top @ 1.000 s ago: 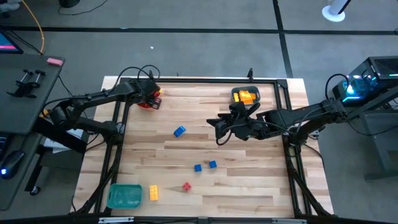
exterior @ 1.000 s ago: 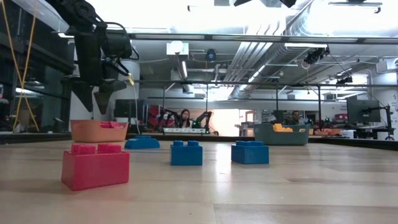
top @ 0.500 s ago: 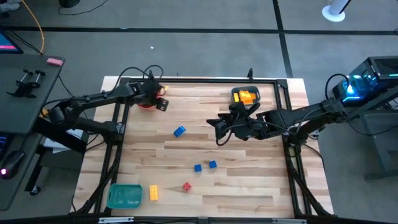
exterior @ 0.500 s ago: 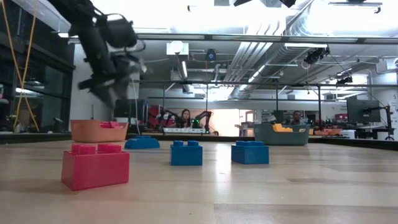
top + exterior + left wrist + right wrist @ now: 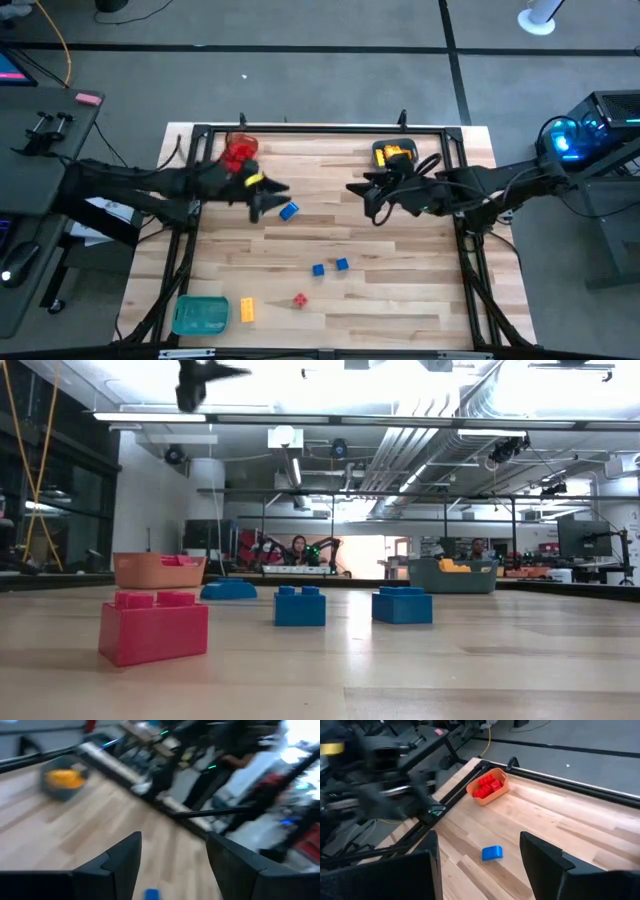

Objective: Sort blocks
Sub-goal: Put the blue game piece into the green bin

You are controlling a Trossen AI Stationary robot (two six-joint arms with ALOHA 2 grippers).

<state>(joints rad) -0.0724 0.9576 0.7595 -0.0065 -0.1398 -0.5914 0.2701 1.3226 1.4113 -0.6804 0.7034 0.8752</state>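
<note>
High above the table, the left hand (image 5: 262, 207) hangs open and empty, while the right hand (image 5: 372, 203), also open and empty, waits well apart from it.

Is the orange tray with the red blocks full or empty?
Partly full. The orange tray holds several red blocks; no other colour shows in it.
</note>
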